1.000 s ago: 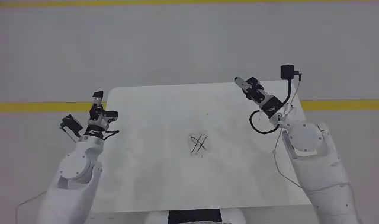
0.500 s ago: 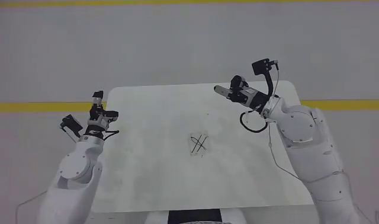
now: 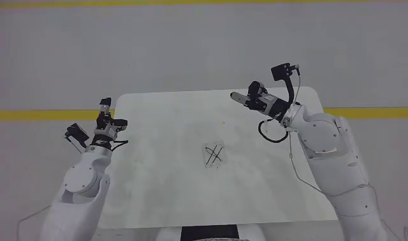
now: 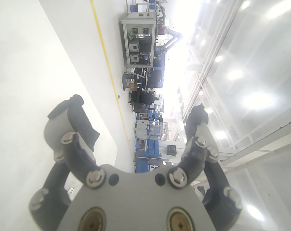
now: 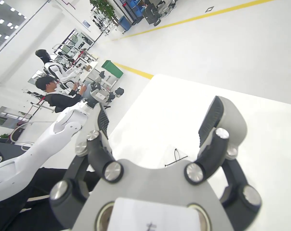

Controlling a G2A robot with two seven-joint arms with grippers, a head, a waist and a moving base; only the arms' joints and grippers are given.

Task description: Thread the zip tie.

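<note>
Zip tie [image 3: 215, 155] is lying flat near the middle of the table [image 3: 166, 136], showing as thin black plastic strips crossing one another inside a faint squarish patch. In the right wrist view it is appearing as a narrow loop crossed by a straight strip, though its finer details are too small to tell. It is sitting well away from every table edge and well apart from both grippers.

The table is looking white, smooth and matte, with rounded corners.

The right gripper [image 5: 160, 116] is hovering above the far right part of the table, near the far edge, pointing toward the left side. Its two fingers are standing spread wide with nothing between them. They are carrying black ribbed pads [image 5: 211, 118] on pale grey backings, joined by black links and round metal bolts. A black cable [image 3: 271, 136] is looping under that wrist.

The left gripper [image 4: 136, 106] is hanging at the table's left edge, close to the far left corner. Its fingers are likewise spread apart and holding nothing, with dark rubbery tips on grey curved shells.

Open table surface is lying between each gripper and the zip tie. Around the table a pale glossy floor is stretching out, crossed by a yellow line [image 3: 38, 115] running past both side edges.
</note>
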